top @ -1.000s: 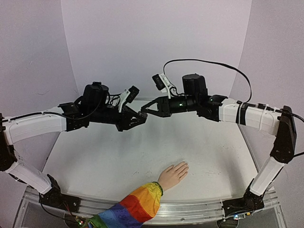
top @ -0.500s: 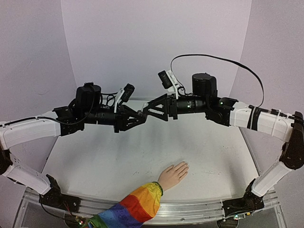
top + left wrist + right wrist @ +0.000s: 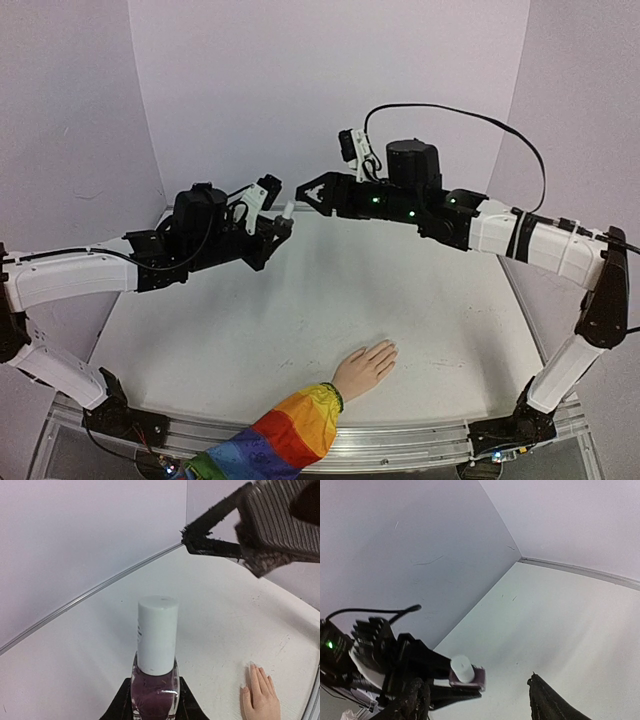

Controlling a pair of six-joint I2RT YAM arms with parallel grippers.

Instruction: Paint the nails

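My left gripper (image 3: pixel 278 226) is shut on a small nail polish bottle (image 3: pixel 155 689) of dark purple polish, its white cap (image 3: pixel 157 641) on and pointing up and away. In the right wrist view the bottle (image 3: pixel 468 675) sits beyond my open right gripper (image 3: pixel 477 690), clear of its fingers. From above, the right gripper (image 3: pixel 303 192) hangs just up and right of the cap, apart from it. The pale mannequin hand (image 3: pixel 366 366) lies flat near the table's front edge. Its nails (image 3: pixel 251 665) look skin-toned in the left wrist view.
A rainbow-striped sleeve (image 3: pixel 285 433) runs from the hand over the front rail. The right gripper's ribbed pad (image 3: pixel 280 525) fills the upper right of the left wrist view. White walls close the table (image 3: pixel 220 330) at the back and sides.
The right gripper let go of the cap, opened and rose away to the upper right. The left arm drew the bottle back to the left and tilted it upward.
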